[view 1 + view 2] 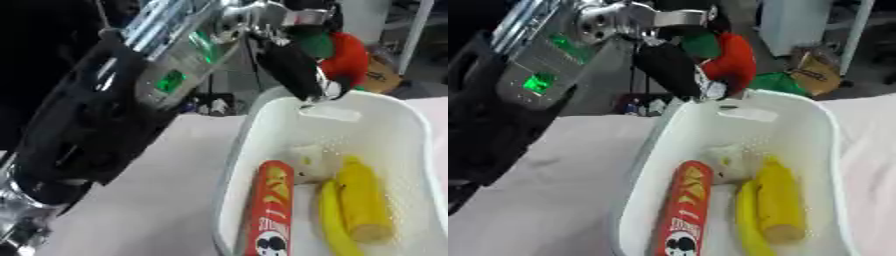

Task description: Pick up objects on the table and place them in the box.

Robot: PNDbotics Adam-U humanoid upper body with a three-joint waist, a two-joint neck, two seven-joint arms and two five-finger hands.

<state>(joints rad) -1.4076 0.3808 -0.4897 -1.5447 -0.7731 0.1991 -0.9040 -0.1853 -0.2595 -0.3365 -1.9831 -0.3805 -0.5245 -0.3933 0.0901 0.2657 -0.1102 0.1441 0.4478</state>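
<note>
Over the far rim of the white plastic box (411,150), the left robot hand (297,70) hangs at the end of a long black and silver arm that comes in from the left. Its dark fingers point down toward the box's far edge. They look fairly straight, and I see a round red-orange thing between them, so the robot hand seems to be holding it.

Inside the box, on the near side, lie a red chip can with a face on it (271,210), a yellow banana (331,220) and a yellow bottle. Behind them sits a small pale lump (308,160) that I cannot make out. The can, banana and bottle all lie long-ways, pointing from the near end of the box toward the far end.

To the left of the box, the pale table (149,200) shows no other things to pick up. The right robot hand is not in the pictures, so the left one is the nearer.
</note>
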